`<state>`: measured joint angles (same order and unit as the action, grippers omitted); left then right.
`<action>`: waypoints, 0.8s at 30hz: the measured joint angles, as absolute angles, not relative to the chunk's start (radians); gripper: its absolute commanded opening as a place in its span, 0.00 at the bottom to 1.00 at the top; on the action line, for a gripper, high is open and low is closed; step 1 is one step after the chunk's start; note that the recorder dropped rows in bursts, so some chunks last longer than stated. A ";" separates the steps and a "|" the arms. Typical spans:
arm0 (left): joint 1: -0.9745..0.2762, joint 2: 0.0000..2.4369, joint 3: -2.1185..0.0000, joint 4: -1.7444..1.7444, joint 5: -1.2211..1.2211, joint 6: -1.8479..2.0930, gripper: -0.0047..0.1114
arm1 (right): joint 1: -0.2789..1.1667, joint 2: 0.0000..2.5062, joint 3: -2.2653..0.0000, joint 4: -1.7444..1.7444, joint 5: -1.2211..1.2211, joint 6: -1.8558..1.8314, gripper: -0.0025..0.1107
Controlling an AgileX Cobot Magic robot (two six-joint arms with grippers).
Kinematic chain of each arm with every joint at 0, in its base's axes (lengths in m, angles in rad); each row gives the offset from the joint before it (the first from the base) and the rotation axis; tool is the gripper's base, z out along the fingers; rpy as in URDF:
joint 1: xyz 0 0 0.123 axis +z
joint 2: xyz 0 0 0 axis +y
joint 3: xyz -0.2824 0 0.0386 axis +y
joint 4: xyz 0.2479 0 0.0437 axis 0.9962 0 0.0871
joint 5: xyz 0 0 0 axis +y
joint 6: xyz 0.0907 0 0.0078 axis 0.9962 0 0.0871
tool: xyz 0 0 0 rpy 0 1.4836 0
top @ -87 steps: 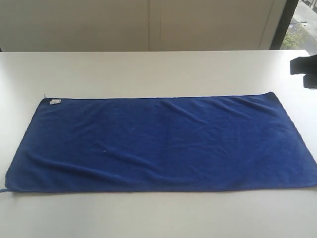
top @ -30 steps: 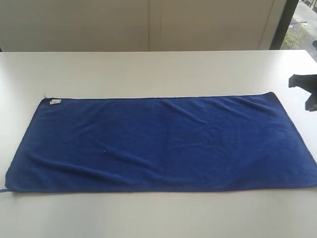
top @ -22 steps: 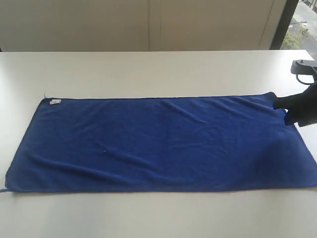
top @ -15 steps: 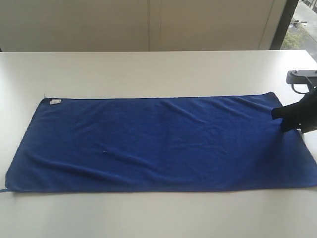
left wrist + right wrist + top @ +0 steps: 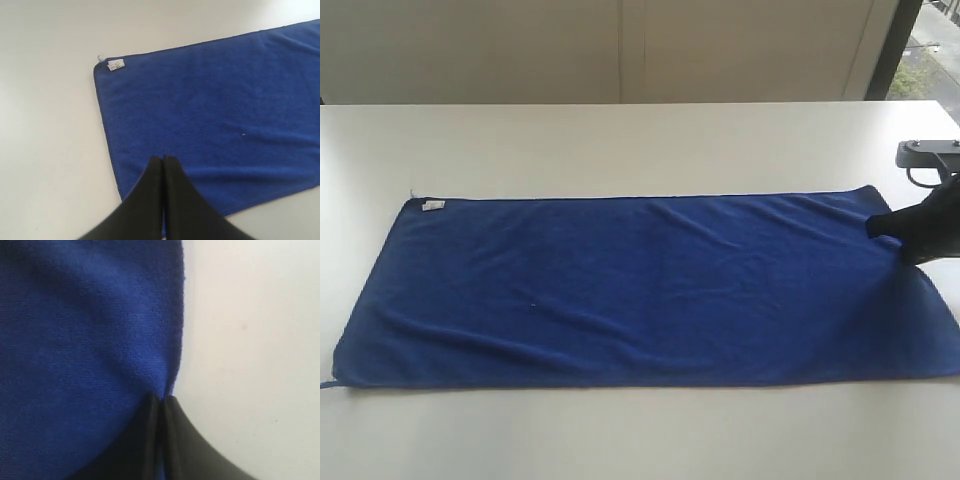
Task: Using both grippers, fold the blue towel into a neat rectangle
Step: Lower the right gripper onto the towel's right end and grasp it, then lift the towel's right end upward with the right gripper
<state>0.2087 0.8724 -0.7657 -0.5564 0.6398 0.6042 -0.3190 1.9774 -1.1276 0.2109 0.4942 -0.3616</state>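
While one blue towel (image 5: pixel 620 290) lies spread | right tool (image 5: pixel 161 399) pinches its edge | left tool (image 5: pixel 163 159) clenched empty | tools: two

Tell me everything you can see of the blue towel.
The towel is a deep blue, soft, terry-like cloth, a long rectangle spread flat and unfolded on the white table, with shallow wrinkles. A small white tag sits at its far left corner. The right gripper pinches its right edge near the far corner, puckering the cloth there.

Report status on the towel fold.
Right gripper shut on blue towel edge. Left gripper shut, empty, pointing toward towel's left end. Towel flat, unfolded. Nothing in the way.
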 measured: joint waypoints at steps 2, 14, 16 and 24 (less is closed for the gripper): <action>0.209 0.872 -0.766 -0.556 0.640 0.604 0.04 | -0.319 1.977 -1.134 0.199 0.506 -0.344 0.02; 0.209 0.872 -0.766 -0.556 0.640 0.604 0.04 | -0.321 1.926 -1.225 -0.137 0.589 -0.115 0.02; 0.209 0.872 -0.766 -0.556 0.640 0.604 0.04 | -0.328 1.918 -1.245 -0.185 0.595 -0.080 0.02; 0.209 0.872 -0.766 -0.556 0.640 0.604 0.04 | -0.391 1.901 -1.316 -0.356 0.685 0.013 0.02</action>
<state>0.2087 0.8724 -0.7657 -0.5564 0.6398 0.6042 -0.3913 1.9014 -1.3155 -0.3557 0.6849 0.0130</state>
